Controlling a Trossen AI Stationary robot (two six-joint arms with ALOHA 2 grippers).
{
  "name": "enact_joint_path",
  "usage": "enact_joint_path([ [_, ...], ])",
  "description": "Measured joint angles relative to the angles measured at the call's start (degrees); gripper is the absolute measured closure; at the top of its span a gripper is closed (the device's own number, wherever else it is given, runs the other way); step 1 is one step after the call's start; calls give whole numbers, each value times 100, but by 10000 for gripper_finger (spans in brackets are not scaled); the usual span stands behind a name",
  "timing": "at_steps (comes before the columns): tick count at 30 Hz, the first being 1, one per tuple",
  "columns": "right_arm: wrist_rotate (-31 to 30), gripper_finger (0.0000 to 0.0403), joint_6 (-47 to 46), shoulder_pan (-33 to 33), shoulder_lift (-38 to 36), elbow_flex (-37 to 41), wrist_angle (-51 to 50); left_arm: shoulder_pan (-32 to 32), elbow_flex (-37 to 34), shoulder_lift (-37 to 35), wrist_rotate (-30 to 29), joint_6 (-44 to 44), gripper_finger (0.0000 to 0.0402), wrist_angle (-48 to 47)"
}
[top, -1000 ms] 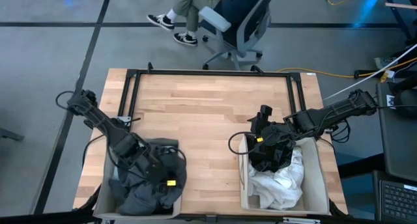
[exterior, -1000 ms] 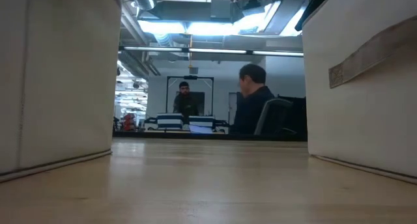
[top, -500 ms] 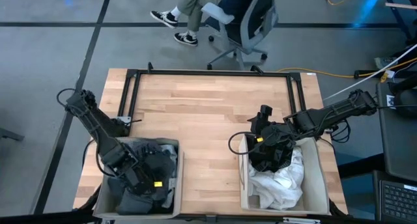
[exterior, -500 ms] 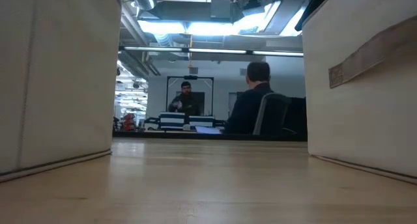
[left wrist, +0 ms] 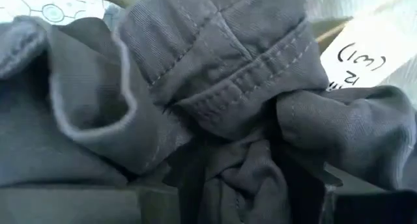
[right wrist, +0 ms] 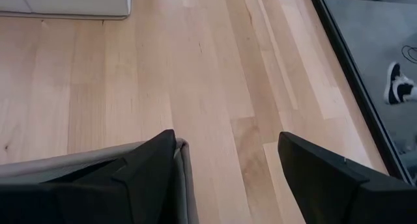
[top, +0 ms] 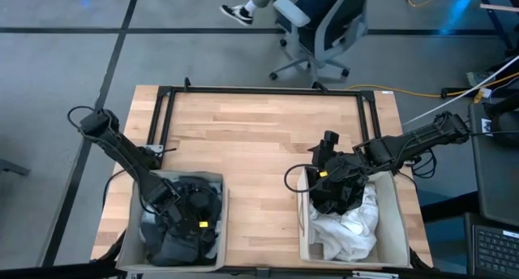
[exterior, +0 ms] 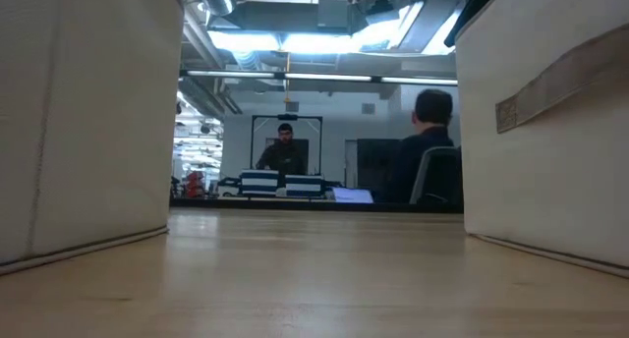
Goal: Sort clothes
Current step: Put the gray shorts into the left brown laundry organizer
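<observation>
A beige bin (top: 220,196) at the near left holds dark grey clothes (top: 180,245). My left gripper (top: 195,221) is down inside it, shut on a bunch of dark grey garment (left wrist: 228,74); a paler blue-grey cloth (left wrist: 19,38) lies beside it. A second beige bin (top: 397,230) at the near right holds a white garment (top: 350,230) with a black garment (top: 342,196) on top. My right gripper (right wrist: 228,165) is open and empty over that bin's far left rim (right wrist: 98,157), its fingers pointing toward the bare table. My left gripper pinches a bunched fold of the dark grey garment (left wrist: 241,165) between its two fingers, several layers gathered together. It comes from above, slanting down into the bin. The rest of the garment lies slack on the other clothes in the bin.
The wooden table (top: 259,141) lies bare between the two bins, whose walls show in the low view (exterior: 79,122) (exterior: 550,122). A black frame (top: 259,90) runs along the far edge. A person on an office chair (top: 324,32) sits beyond the table.
My left gripper has gone toward the table's left edge, deeper into the left bin, still shut on the dark grey garment. The part of the garment that hung over the bin's right wall now lies inside the bin. The person on the chair has rolled to the right.
</observation>
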State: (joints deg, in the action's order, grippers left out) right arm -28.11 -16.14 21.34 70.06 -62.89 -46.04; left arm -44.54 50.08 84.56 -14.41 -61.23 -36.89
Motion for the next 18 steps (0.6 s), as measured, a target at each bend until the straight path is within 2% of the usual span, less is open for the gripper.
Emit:
enact_joint_path([
  [7, -60, 125, 4, 1, 0, 2, -4, 149, -187, -35, 154, 188, 249, 321],
  [11, -58, 125, 4, 1, 0, 2, -6, 223, 253, -279, 272, 666, 249, -80],
  [18, -74, 125, 12, 2, -7, 2, -5, 249, 759, -1077, 124, 980, 249, -385],
])
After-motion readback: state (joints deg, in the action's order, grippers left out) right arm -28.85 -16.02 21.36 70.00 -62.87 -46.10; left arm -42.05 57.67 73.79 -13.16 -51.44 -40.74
